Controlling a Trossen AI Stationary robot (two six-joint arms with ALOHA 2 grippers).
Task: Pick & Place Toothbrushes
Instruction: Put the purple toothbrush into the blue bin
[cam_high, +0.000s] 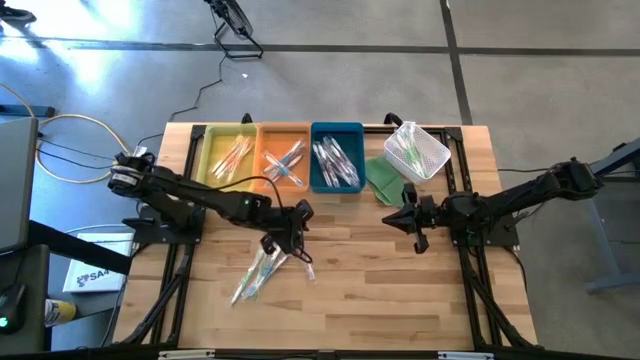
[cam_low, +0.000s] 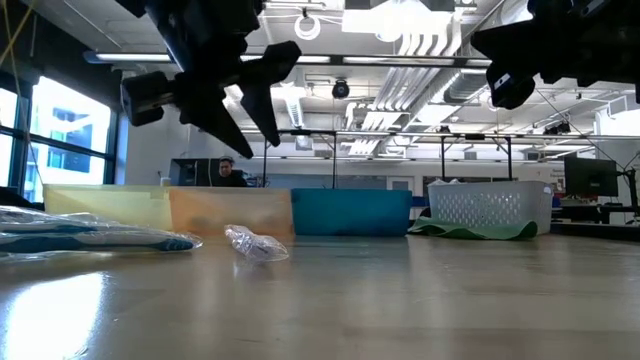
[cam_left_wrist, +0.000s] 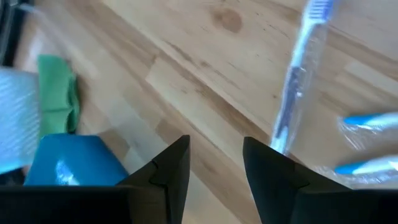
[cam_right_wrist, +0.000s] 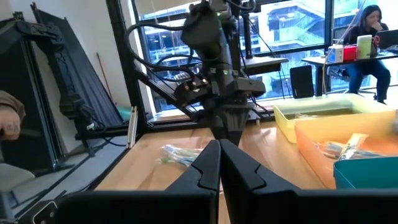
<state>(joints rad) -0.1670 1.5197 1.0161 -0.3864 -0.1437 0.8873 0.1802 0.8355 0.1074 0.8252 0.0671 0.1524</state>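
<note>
Nearest, loose toothbrushes (cam_high: 258, 272) lie bunched on the bench (cam_high: 400, 290). Just above them hovers the left hand (cam_high: 283, 240), fingers parted, holding nothing. To its right, mid-bench, the right hand (cam_high: 404, 220) waits pinched shut and empty. Farther back, more brushes fill the yellow tray (cam_high: 228, 155), orange tray (cam_high: 282, 157), blue tray (cam_high: 336, 157) and white basket (cam_high: 417, 151).

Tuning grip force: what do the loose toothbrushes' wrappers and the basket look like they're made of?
Toothbrushes: wrappers look like thin clear plastic film, crinkled and glinting; handles inside likely hard plastic. Basket: white mesh, probably coated wire or moulded plastic; the pictures leave it open.
</note>
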